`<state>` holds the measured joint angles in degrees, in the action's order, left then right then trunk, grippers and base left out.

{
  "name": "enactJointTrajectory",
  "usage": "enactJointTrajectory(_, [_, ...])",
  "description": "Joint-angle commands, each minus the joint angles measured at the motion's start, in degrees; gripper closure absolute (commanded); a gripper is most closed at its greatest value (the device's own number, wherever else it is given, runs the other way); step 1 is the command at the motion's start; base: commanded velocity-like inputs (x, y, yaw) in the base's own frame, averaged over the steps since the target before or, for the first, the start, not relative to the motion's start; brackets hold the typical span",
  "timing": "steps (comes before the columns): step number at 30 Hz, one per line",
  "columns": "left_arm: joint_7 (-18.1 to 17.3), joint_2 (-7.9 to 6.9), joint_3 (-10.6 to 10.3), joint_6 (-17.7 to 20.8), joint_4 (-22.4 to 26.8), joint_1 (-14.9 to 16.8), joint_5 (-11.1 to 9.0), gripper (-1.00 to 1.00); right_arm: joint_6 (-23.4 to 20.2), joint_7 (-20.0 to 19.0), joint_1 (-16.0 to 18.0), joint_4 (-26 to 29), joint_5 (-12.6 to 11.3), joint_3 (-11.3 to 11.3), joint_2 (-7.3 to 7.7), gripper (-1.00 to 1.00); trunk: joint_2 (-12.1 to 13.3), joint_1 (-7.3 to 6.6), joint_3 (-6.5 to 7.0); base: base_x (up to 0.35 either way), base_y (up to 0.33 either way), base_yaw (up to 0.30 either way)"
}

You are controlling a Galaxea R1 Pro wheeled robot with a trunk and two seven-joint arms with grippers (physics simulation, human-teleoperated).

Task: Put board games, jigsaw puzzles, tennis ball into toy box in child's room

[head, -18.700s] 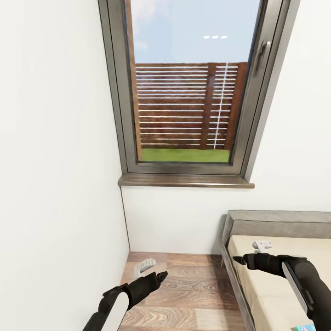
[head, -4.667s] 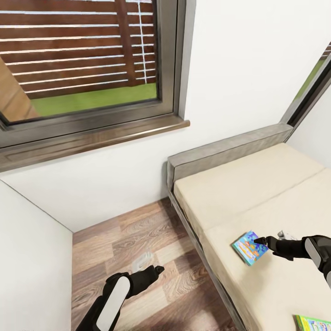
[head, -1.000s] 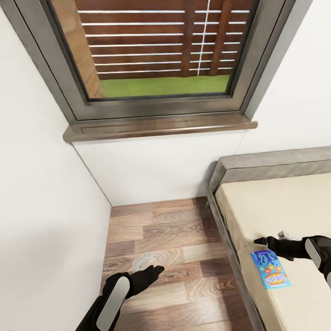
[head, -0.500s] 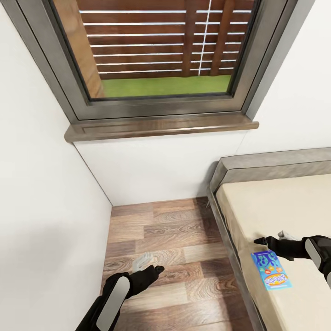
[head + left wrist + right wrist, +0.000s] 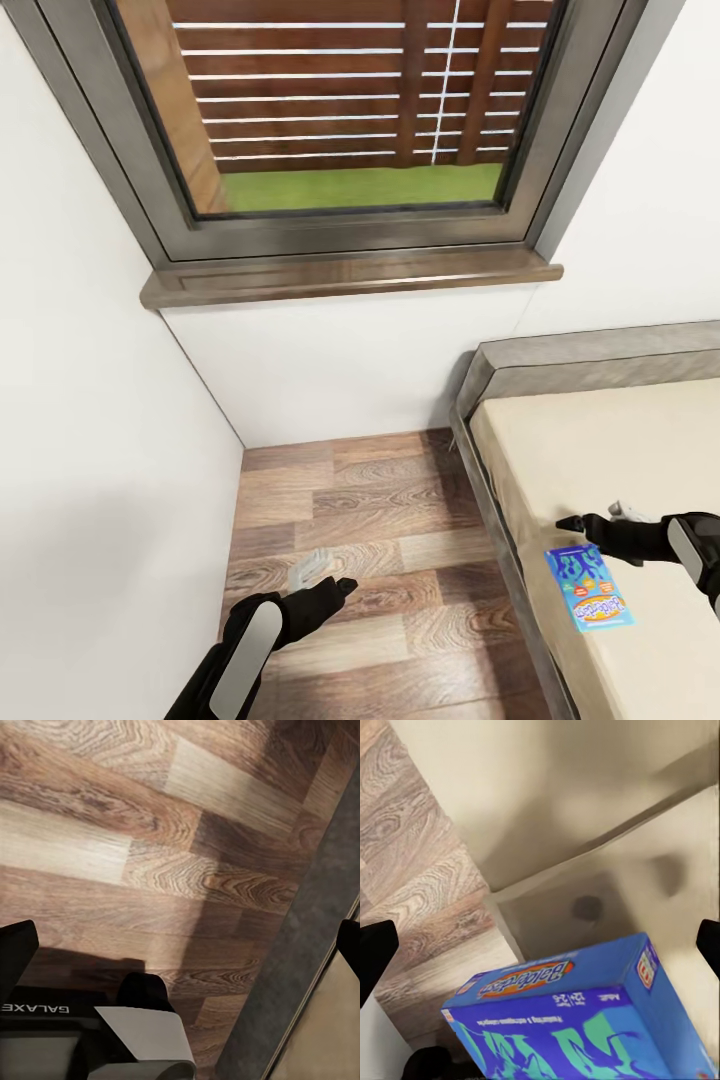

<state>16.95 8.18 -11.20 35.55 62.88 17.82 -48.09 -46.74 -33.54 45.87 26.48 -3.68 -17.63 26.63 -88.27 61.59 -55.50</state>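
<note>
One of the board games, a flat blue box [image 5: 590, 587] with colourful print, lies on the cream bed [image 5: 600, 450] near its floor-side edge. My right gripper [image 5: 590, 519] hovers just above the box's far end, fingers spread open and empty. In the right wrist view the same blue box [image 5: 585, 1027] sits close below the open right gripper [image 5: 540, 945]. My left gripper [image 5: 325, 577] hangs open over the wood-plank floor [image 5: 380, 500], holding nothing; the left wrist view looks past that gripper [image 5: 180, 945] at floor planks [image 5: 150, 832].
A large window [image 5: 350, 100] with a brown sill [image 5: 350, 275] faces me. A white wall [image 5: 100, 450] closes the left side. The bed's grey frame [image 5: 495, 510] runs along the narrow floor strip, and its grey headboard [image 5: 600, 360] stands against the back wall.
My right gripper has shifted slightly right and down over the blue box. The view is unchanged since a second ago. The left arm is unchanged.
</note>
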Motion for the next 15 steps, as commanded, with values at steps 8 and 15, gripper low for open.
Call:
enactJointTrajectory(8, [0.4, 0.0, 0.0, -0.1, -0.5, 0.0, -0.6, -1.0, 5.5, 0.2, -0.1, 0.4, -0.5, -3.0, 2.92, -1.0, 0.0, 0.0, -0.04, 0.0, 0.0, 0.0])
enactJointTrajectory(15, [-5.0, 0.05, 0.1, -0.8, -5.6, 0.5, -0.8, -1.0, 13.2, 0.1, -1.7, 4.8, -0.6, -12.4, 7.25, -1.0, 0.0, 0.0, -0.04, 0.0, 0.0, 0.0])
